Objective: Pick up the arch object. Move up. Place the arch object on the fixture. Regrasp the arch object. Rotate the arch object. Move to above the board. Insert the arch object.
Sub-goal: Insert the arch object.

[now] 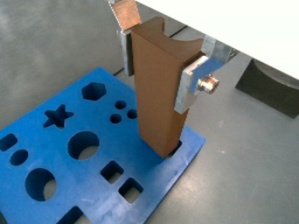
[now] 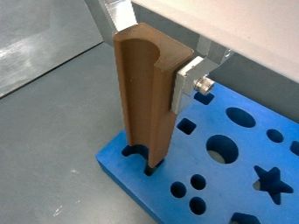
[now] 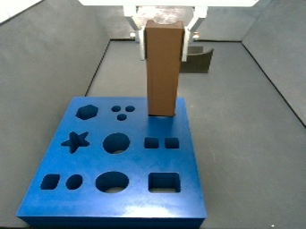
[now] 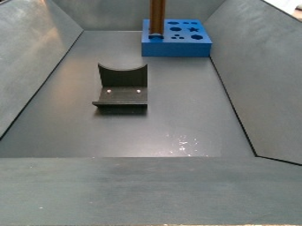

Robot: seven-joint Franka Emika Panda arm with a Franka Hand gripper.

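Gripper (image 1: 163, 48) was above the board (image 1: 70, 188) and held one arch (image 1: 158, 96) tight between its two fingers (image 1: 191, 83), closed on the top part. Only that one arch was there. It stood straight up, and its low end hung just above a cutout at the edge of the one blue board (image 2: 233, 188), as both wrist views showed. In a side view the arch (image 3: 163, 67) rose tall above the board (image 3: 107, 201). One fixture (image 4: 122, 86) stood alone on the grey floor (image 4: 177, 124), well apart from the board (image 4: 179, 40).
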